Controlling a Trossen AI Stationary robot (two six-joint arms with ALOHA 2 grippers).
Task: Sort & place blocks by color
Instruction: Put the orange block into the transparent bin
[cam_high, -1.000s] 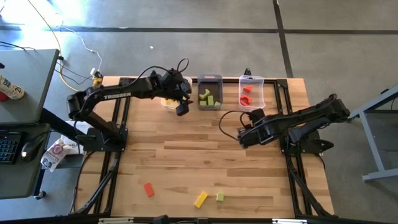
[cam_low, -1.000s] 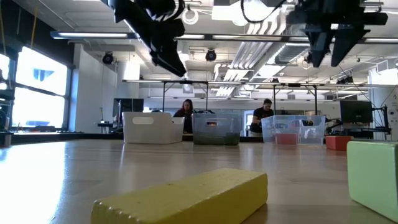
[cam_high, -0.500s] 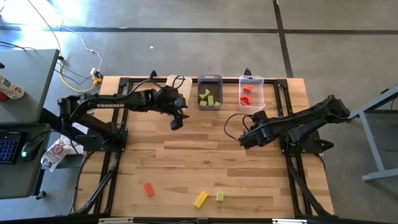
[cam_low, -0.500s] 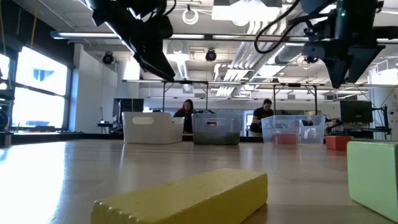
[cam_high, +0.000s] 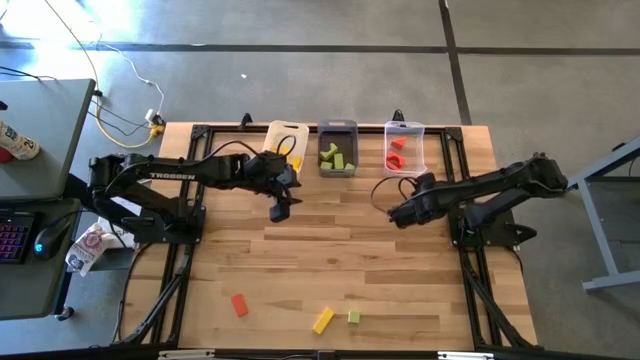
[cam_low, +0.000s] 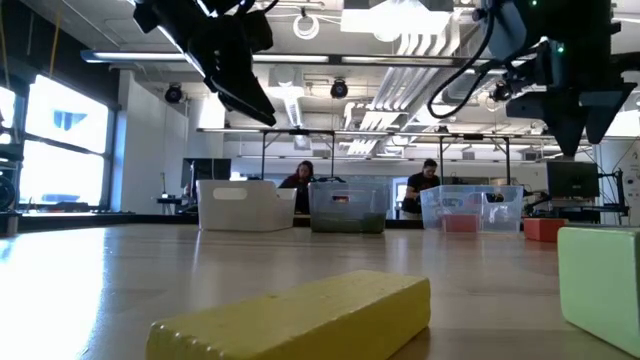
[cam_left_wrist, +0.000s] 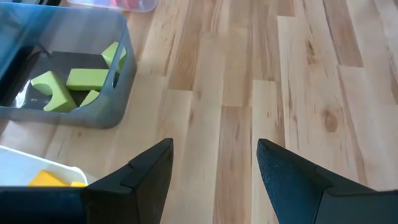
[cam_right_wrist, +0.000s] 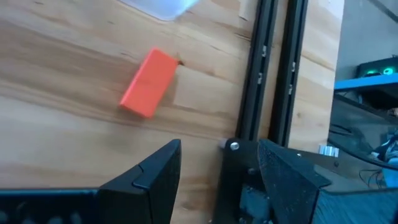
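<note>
Three loose blocks lie flat near the table's near edge: a red one (cam_high: 239, 305), a yellow one (cam_high: 322, 320) and a green one (cam_high: 353, 317). Another red block (cam_right_wrist: 148, 84) rests flat on the wood beside the right rail. Green blocks (cam_left_wrist: 81, 81) sit in the grey bin (cam_high: 337, 165), red ones (cam_high: 396, 152) in the clear bin (cam_high: 420, 150), and yellow ones (cam_left_wrist: 53, 179) in the white bin (cam_high: 275, 133). My left gripper (cam_high: 280, 208) hangs open above bare wood in front of the white bin. My right gripper (cam_high: 397, 215) hangs open in front of the clear bin.
The three bins stand in a row along the far edge. Black frame rails (cam_right_wrist: 267, 74) run along the table's sides. Bare wood stretches between the bins and the loose blocks. Beyond the table, two people (cam_low: 300, 180) sit far off.
My left gripper has drawn back from over the white bin toward the near edge and sunk a little, staying open. My right gripper has shifted toward the table's right edge, dropped somewhat and tipped more steeply downward, also open. No block has moved.
</note>
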